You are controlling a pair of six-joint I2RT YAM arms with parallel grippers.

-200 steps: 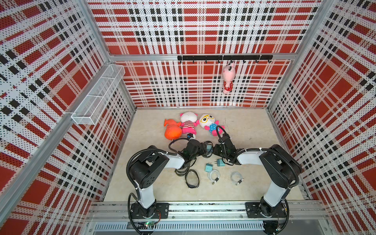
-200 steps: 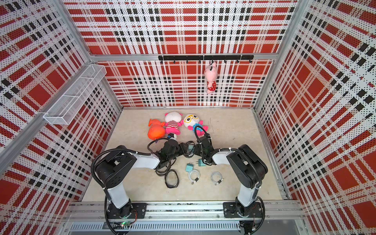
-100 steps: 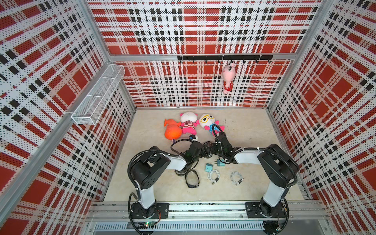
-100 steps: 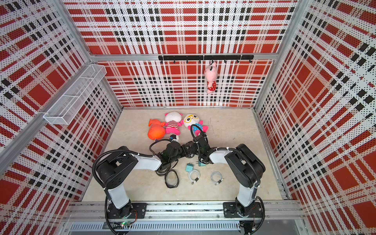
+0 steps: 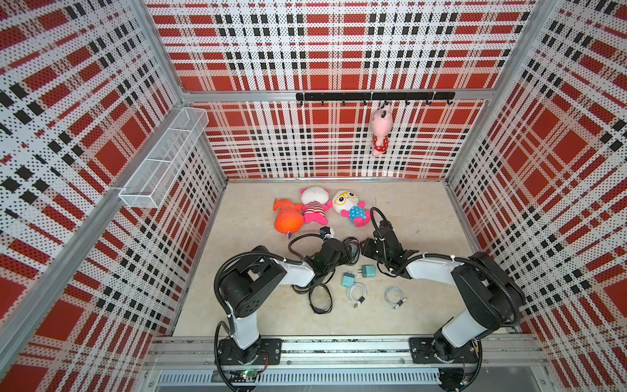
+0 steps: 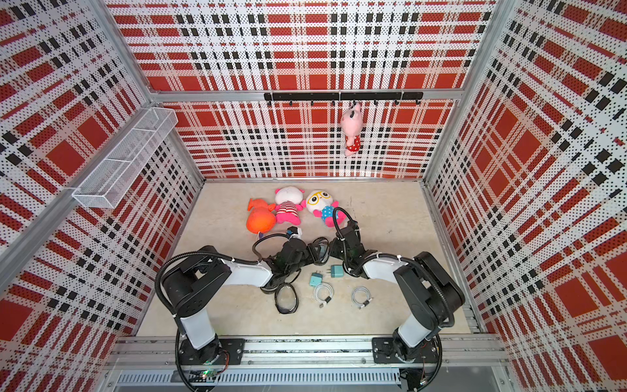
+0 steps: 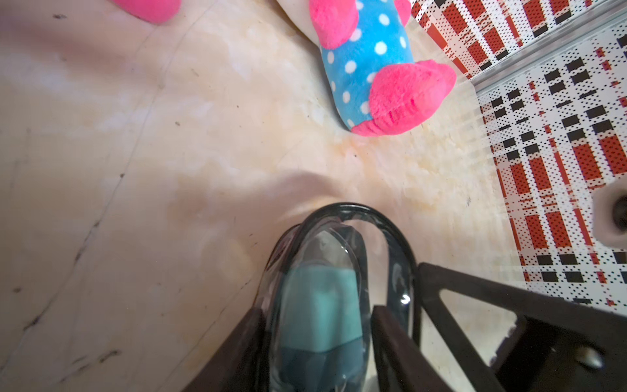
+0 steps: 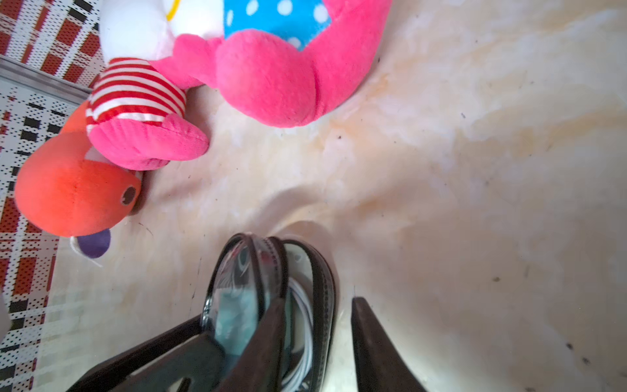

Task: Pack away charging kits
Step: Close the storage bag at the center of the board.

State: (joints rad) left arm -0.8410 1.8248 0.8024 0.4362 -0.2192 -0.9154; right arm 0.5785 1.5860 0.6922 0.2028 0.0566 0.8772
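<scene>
No legible text, label, brand, number or sign in any view. Markings on the teal plug adapters point(image 5: 368, 271) and the clear-sided case point(image 7: 334, 237): not resolvable.

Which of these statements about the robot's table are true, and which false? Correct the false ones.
1. Two adapters lie loose on the table. True.
2. Three cables lie loose beside them. False: two cables do.
3. A plush hangs from the rail. True.
4. The left gripper is empty. False: it grips a case holding a third adapter.
5. The wall basket holds a plush. False: nothing shows in it.
</scene>
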